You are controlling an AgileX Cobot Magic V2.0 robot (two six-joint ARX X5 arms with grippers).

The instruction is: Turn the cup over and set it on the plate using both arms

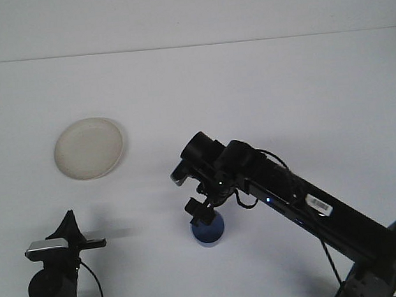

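Nearby, plate (88, 148) lies well apart from cup (207, 231).

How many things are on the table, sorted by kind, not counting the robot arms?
Cup, blue: 1
Plate, cream: 1
Total: 2

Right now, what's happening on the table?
The right arm's gripper is down over the blue cup, which stands on the white table near the front. The cream plate lies bare off to the left, well apart from the cup. The left gripper hangs low at the front left, holding nothing.
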